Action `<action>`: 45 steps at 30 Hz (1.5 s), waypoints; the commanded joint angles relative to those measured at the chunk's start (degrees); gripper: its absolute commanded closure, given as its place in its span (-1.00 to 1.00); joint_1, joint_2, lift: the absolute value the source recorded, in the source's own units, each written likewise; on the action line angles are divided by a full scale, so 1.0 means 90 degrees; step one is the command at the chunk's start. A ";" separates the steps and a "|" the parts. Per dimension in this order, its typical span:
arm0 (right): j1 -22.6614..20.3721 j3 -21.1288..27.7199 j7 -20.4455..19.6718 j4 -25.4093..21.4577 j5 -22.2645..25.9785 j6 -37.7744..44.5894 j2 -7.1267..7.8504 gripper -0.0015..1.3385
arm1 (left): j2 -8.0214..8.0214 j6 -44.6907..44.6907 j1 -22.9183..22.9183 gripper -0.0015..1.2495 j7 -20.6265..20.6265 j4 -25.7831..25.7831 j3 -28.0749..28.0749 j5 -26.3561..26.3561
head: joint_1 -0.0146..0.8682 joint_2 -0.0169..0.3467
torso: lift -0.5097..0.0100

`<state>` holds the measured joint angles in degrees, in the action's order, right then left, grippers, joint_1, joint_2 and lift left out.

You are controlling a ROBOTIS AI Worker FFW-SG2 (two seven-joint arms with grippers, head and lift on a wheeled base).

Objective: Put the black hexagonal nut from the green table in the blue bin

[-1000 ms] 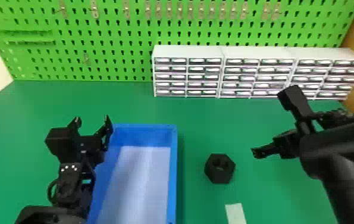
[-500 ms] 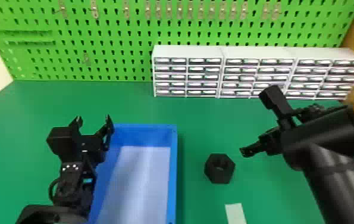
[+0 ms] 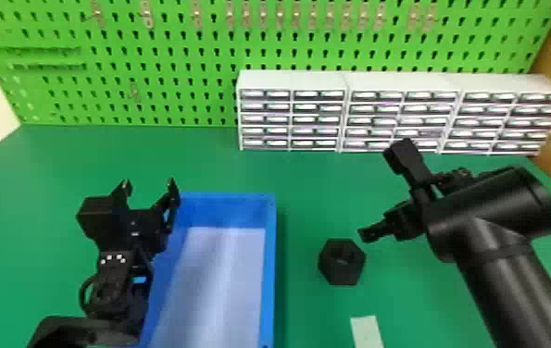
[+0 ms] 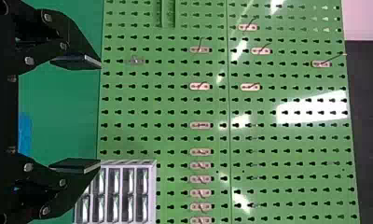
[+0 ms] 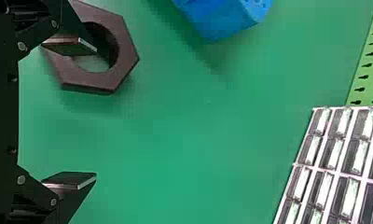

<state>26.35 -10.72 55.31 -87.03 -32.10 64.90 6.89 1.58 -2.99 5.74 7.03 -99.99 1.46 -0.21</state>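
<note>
black hexagonal nut (image 3: 329, 269), flat on green table (image 3: 306, 185)

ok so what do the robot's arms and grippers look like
Both arms are black. The left arm has boxy parts, a looped black cable and small pale dots; the right arm shows smooth, thick tubes. The left gripper and right gripper are black too, their jaws angular, with flat pads and round grey bolt heads.
</note>
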 commanded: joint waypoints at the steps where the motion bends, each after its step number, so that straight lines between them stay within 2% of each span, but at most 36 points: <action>1: 0.0070 -0.0108 -0.0179 0.0198 0.0276 -0.0063 -0.0023 -0.51 | 0.0000 0.0000 -0.0003 -0.20 0.0000 0.0006 0.0003 -0.0005 | 0.52 -0.59 | 0.59; 13: 0.0461 -0.0694 -0.0325 0.1077 0.0520 -0.0141 0.0045 -0.51 | 0.0000 0.0000 -0.0052 -0.20 0.0000 0.0026 0.0013 -0.0025 | 0.52 -0.59 | 0.59; 23: 0.0656 -0.0801 -0.0696 0.1526 0.0822 -0.0287 0.0016 -0.51 | 0.0000 0.0000 -0.0072 -0.20 0.0000 0.0035 0.0023 -0.0025 | 0.52 -0.59 | 0.59; 45: 0.0939 -0.1075 -0.0911 0.2297 0.1106 -0.0463 0.0055 -0.51 | 0.0000 0.0000 -0.0130 -0.20 0.0000 0.0045 0.0033 -0.0035 | 0.52 -0.59 | 0.59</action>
<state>34.66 -20.14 47.16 -67.41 -22.61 61.01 7.22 1.58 -2.99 4.66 7.03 -99.58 1.79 -0.53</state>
